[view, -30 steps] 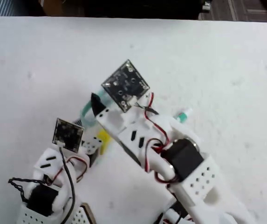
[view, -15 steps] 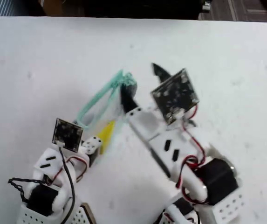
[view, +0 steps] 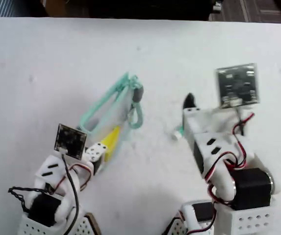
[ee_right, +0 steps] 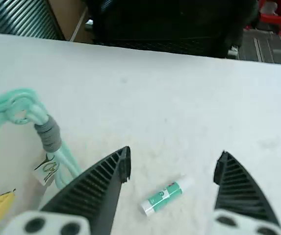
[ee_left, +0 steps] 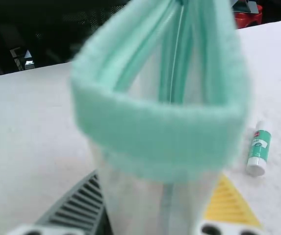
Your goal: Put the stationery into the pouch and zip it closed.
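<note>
A clear pouch (view: 112, 108) with mint-green trim lies slantwise on the white table, with a grey-wrapped loop strap (view: 137, 105) at its far end. My left gripper (view: 106, 141) is shut on the pouch's near end. Up close, the mint band (ee_left: 160, 142) sits between the grey finger (ee_left: 76, 210) and the yellow one. To the right of the pouch lies a small green and white glue stick (view: 178, 132), also visible past the pouch (ee_left: 258, 152). My right gripper (ee_right: 173, 161) is open above the glue stick (ee_right: 167, 196) and holds nothing. The pouch's far end (ee_right: 22, 105) lies off to one side.
The white table (view: 57, 54) spreads wide beyond the pouch and both arms. Its far edge meets a dark floor with chair legs. The right arm's body (view: 228, 166) fills the near right corner.
My right gripper has left the pouch's far end. It swung right and drew back to the glue stick. The pouch's strap has dropped flat. The left arm has kept still.
</note>
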`<control>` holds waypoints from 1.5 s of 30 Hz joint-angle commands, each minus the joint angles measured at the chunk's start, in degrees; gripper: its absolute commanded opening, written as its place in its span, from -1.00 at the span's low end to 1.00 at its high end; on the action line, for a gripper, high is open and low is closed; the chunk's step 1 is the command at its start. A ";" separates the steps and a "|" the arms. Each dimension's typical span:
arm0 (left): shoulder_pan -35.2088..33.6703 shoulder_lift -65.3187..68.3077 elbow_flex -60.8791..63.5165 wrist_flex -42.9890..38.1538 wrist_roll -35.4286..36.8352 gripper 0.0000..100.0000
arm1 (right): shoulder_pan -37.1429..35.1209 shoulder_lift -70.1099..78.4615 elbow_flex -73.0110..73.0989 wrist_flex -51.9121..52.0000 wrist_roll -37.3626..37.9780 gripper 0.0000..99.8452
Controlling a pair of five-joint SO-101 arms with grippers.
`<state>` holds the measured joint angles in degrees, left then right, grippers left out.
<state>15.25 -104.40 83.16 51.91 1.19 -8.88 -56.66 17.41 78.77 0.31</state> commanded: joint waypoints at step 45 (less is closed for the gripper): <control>0.04 -0.48 -2.02 0.00 0.35 -0.56 | 6.90 63.52 1.32 -18.07 -22.07 -0.49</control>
<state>15.25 -104.40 83.16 51.91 1.19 -2.46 6.55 19.43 63.56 -21.23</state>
